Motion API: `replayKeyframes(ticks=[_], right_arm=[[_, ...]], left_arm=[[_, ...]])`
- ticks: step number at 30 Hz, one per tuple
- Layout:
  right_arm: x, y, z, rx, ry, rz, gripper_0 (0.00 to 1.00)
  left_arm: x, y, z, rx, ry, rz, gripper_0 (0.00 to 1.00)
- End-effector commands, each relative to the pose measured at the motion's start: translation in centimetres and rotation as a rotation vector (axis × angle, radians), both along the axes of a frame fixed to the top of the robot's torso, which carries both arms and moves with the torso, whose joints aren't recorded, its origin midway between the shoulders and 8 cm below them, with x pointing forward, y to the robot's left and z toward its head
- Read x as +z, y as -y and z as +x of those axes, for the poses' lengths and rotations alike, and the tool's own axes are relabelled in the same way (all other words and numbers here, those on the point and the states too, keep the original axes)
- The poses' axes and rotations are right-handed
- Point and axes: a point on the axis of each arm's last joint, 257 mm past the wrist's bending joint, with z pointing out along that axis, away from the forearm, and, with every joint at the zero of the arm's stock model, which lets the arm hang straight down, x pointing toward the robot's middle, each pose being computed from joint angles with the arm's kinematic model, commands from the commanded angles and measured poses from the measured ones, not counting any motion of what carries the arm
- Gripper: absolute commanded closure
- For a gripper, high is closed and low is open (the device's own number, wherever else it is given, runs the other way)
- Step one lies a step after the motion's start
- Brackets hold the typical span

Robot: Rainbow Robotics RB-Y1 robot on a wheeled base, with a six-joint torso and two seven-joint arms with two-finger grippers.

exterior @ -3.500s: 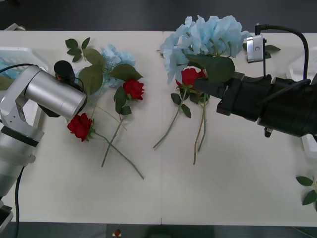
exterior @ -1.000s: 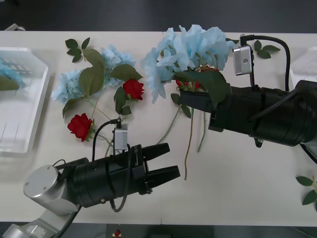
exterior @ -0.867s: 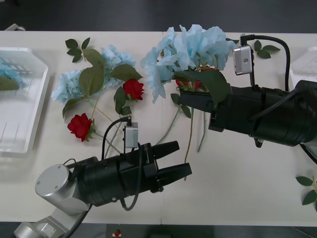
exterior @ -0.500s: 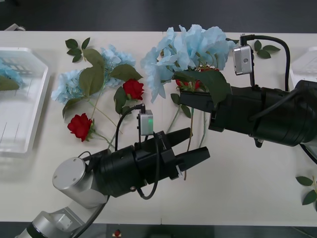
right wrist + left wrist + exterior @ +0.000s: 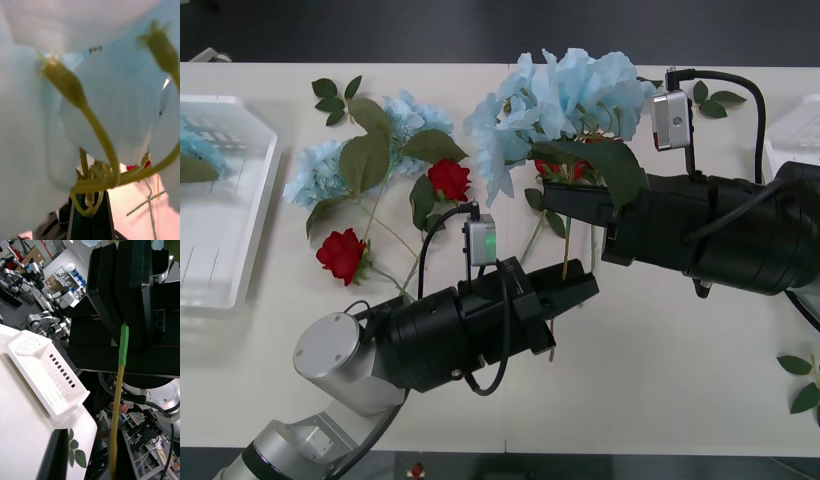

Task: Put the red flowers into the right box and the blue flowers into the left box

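Left pincer [image 5: 565, 292] is closing on the lower stem of your blue flowers [image 5: 565, 85], stem running up to the right pincer [image 5: 565, 200] gripping under the bloom mid-worktop; left box [image 5: 225, 215] lies far left.

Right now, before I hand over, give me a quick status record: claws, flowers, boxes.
right claw: shut on held blue flower, raised above table centre
left claw: at that flower's hanging stem
red flowers on table: two at left, more at centre under the held blue flower
blue flowers on table: one cluster, left of centre
left box: one blue flower inside
right box: contents hidden
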Motion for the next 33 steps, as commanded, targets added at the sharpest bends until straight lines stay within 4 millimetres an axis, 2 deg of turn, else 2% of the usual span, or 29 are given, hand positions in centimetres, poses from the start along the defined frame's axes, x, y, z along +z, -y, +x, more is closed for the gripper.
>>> replayKeyframes(ticks=[1,11,12,13,15,16,22,26,29,31,33], right_arm=[[1.0,-0.2,-0.3,0.014,0.062,-0.014,1.0],[1.0,-0.2,-0.4,0.018,0.055,-0.013,1.0],[1.0,-0.2,-0.4,0.019,0.055,-0.012,0.88],[1.1,-0.2,-0.4,0.02,0.05,-0.008,0.66],[1.1,-0.2,-0.5,0.021,0.043,-0.004,0.07],[1.2,-0.2,-0.5,0.024,0.037,0.002,0.0],[1.2,-0.3,-0.6,0.025,0.025,0.007,0.0],[1.0,-0.1,-0.3,0.019,0.012,0.004,0.0],[0.2,1.0,1.2,-0.008,0.002,-0.033,0.0],[-1.1,1.9,2.6,-0.035,-0.012,-0.086,0.0],[-2.7,2.9,4.2,-0.066,-0.046,-0.153,0.0]], left_arm=[[0.5,-0.2,0.0,-0.002,-0.001,-0.007,1.0],[0.8,-1.0,0.5,0.007,-0.012,-0.019,1.0],[0.8,-1.2,0.6,0.008,-0.015,-0.019,1.0],[0.8,-1.3,0.7,0.01,-0.014,-0.019,1.0],[0.9,-1.9,1.0,0.014,-0.012,-0.017,1.0],[0.9,-2.3,1.2,0.017,-0.007,-0.012,1.0],[1.4,-5.1,2.1,0.029,0.037,0.027,1.0],[2.3,-8.3,3.0,0.041,0.107,0.076,1.0],[2.8,-12.4,4.2,0.067,0.166,0.146,1.0],[3.3,-15.4,4.9,0.088,0.204,0.202,1.0],[3.9,-18.3,5.6,0.099,0.145,0.221,1.0]])
